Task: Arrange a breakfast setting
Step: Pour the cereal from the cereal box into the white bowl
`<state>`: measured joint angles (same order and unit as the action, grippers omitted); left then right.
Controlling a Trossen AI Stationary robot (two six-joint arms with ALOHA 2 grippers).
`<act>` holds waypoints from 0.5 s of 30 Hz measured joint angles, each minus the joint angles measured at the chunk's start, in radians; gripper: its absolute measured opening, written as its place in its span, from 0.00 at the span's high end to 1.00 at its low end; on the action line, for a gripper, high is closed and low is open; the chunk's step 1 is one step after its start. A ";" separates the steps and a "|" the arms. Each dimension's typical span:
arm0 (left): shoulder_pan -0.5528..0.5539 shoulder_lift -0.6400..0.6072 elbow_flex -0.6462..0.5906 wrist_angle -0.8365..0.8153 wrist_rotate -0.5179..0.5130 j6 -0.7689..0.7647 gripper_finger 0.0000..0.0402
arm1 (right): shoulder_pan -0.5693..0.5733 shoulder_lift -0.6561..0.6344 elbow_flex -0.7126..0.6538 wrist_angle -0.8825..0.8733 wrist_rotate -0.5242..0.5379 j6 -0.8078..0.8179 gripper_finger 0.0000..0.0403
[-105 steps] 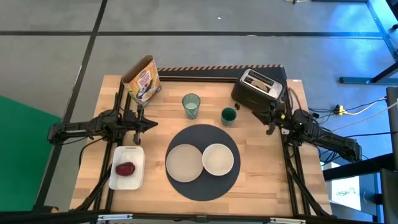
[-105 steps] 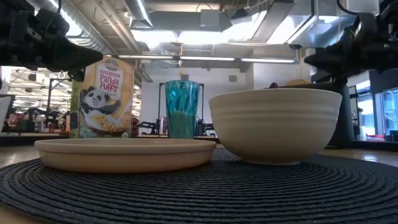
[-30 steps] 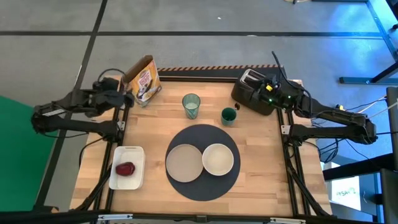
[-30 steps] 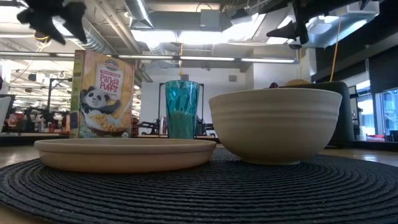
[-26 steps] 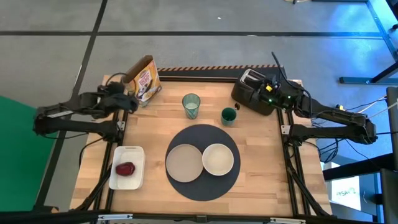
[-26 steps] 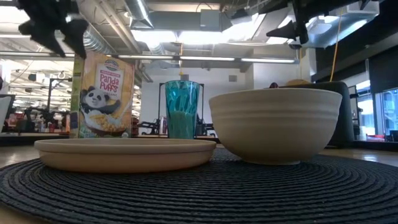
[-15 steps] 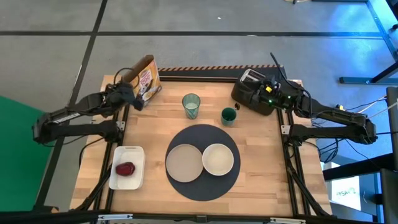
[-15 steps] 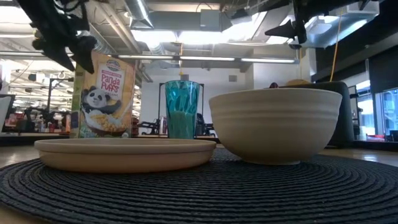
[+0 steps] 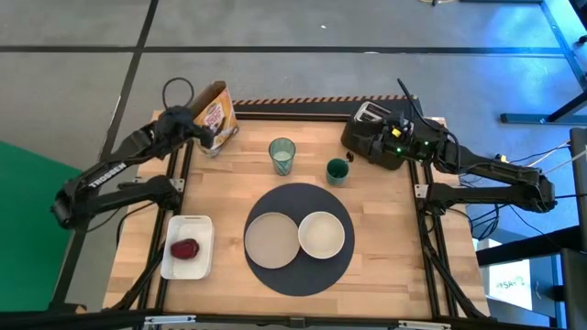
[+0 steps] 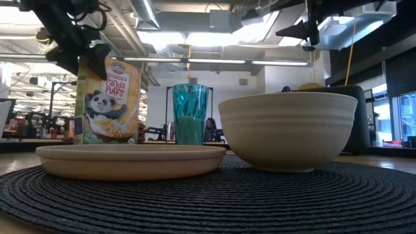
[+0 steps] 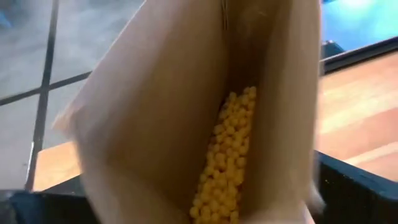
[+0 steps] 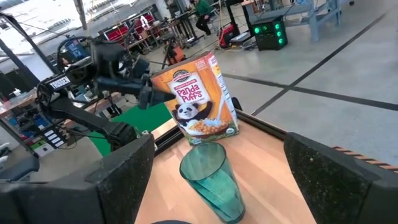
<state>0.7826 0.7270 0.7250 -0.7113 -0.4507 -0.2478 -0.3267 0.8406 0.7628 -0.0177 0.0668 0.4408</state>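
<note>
A round dark-grey mat (image 9: 299,198) lies at the table's middle front. On it stand a beige plate (image 9: 271,239) and, to its right, a white bowl (image 9: 321,235). Behind the mat stand a pale-green tumbler (image 9: 282,156) and a small dark-green cup (image 9: 337,170). The spoon stands in the small cup. My left gripper (image 9: 195,129) is at the open top of the cereal box (image 9: 213,116); its wrist view looks down into the box (image 11: 155,124) at yellow puffs (image 11: 227,162). My right gripper (image 9: 396,129) is open and empty above the toaster (image 9: 378,136).
A white tray (image 9: 174,264) with a red thing (image 9: 185,248) lies at the front left. The black toaster stands at the far right corner and the cereal box at the far left. Bare wood lies between the tray, the box and the mat.
My left gripper has gone toward the table's far edge and a little left, to the top of the cereal box, and its arm has swung round. The box and the setting have stayed where they were.
</note>
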 joint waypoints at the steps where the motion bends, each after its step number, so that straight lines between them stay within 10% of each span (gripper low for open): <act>1: 0.016 0.013 0.000 0.003 0.010 0.012 0.16 | 0.000 0.000 0.000 0.000 0.000 0.000 0.13; 15: 0.052 0.085 0.051 0.014 0.238 0.176 0.96 | 0.000 0.000 -0.001 0.028 -0.034 0.012 0.34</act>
<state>0.8350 0.8125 0.7763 -0.6972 -0.2124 -0.0714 -0.3271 0.8406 0.7620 0.0099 0.0332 0.4526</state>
